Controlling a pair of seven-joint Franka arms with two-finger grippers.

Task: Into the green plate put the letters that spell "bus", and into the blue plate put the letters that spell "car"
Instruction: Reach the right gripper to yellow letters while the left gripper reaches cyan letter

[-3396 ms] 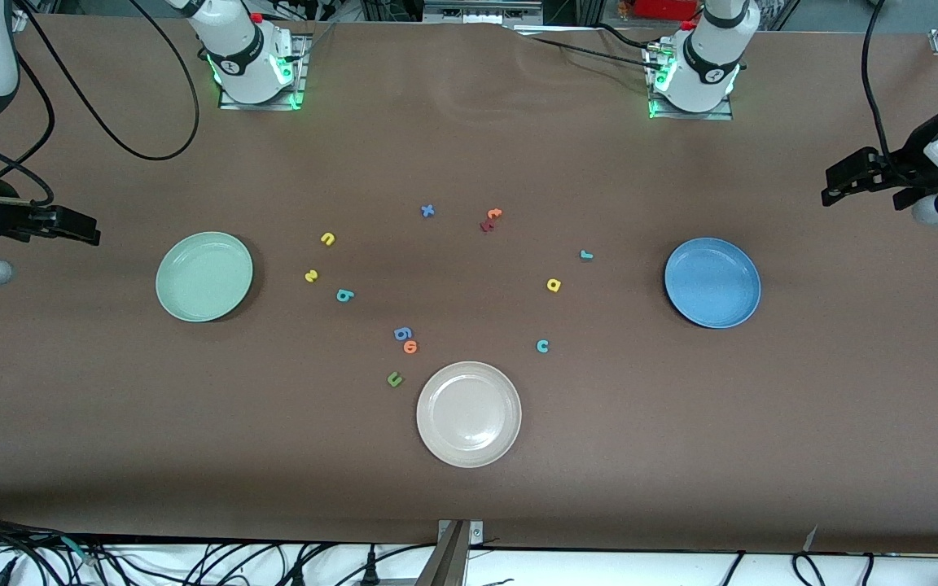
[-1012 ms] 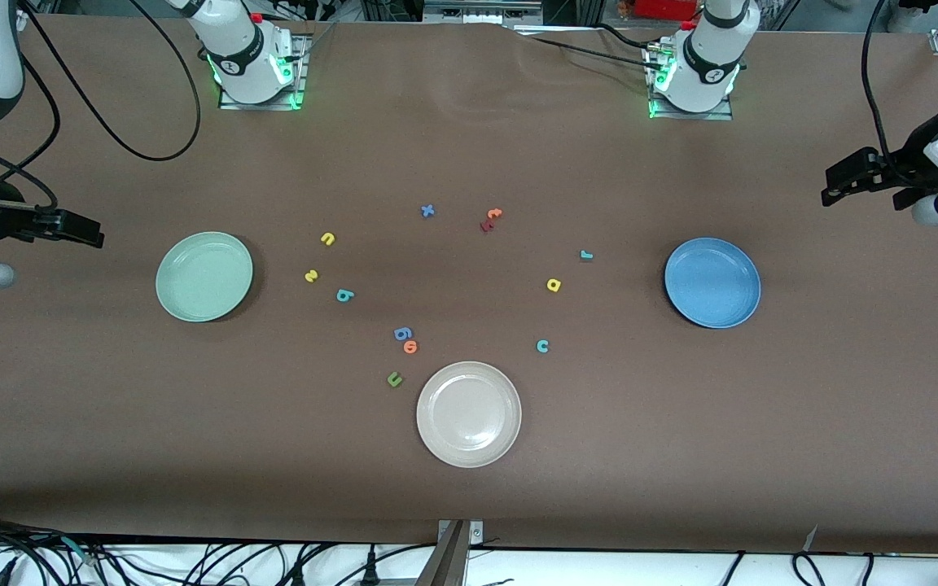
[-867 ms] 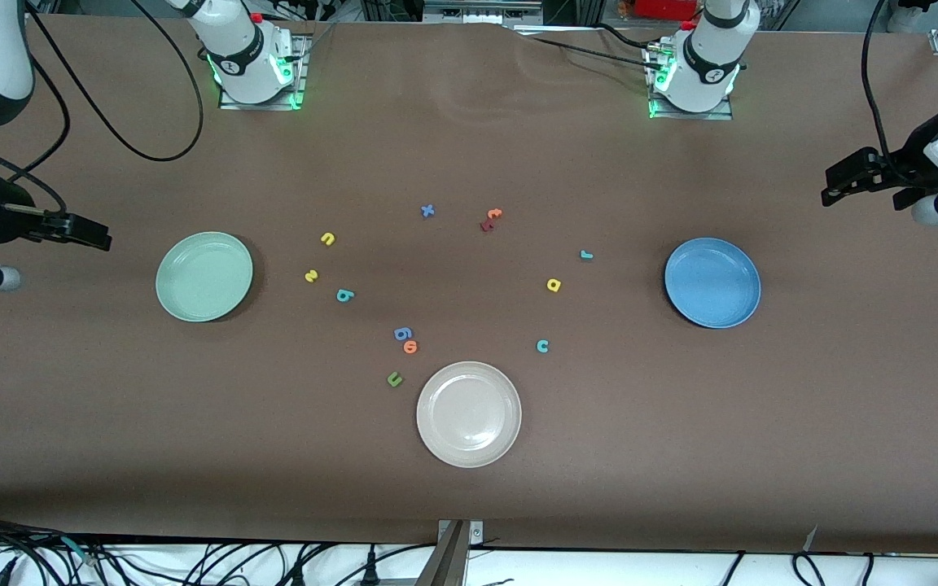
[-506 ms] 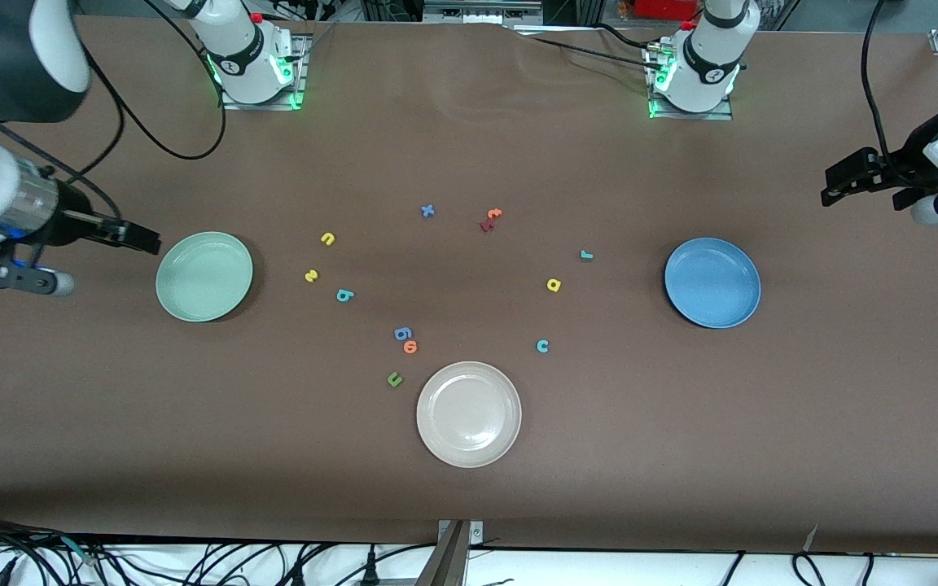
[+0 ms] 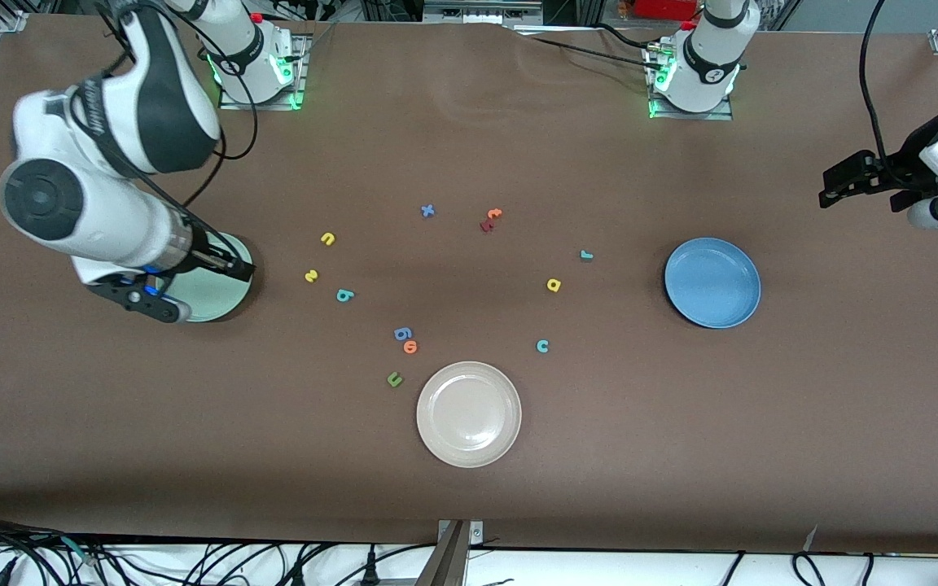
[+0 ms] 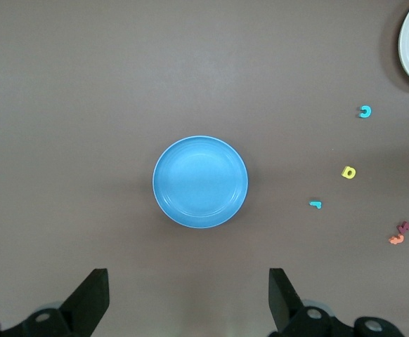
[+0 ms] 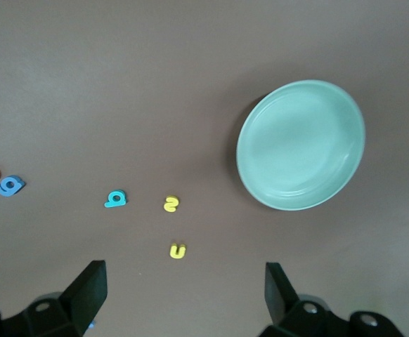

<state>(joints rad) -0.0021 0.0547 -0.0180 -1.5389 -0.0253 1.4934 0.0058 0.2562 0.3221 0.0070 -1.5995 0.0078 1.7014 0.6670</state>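
Yellow u (image 5: 327, 238), yellow s (image 5: 311, 276), teal b (image 5: 344, 295) lay on tabletop (image 5: 469, 146) near green plate (image 5: 221, 301). Teal c (image 5: 542, 346), yellow a (image 5: 553, 285), teal r (image 5: 586, 255) lay at blue plate (image 5: 712, 282)'s 9 o'clock. Right pincer (image 5: 237, 271) hung over green plate, jaws wide, empty. Left pincer (image 5: 831, 185) waited open, empty, at blue plate's 1 o'clock.

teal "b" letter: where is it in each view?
Front view: teal "b", on the table between the green plate and the beige-white plate.
Left wrist view: not in it.
Right wrist view: teal "b", beside the yellow "s".
Shared landmark: the green plate, in the front and right wrist views.
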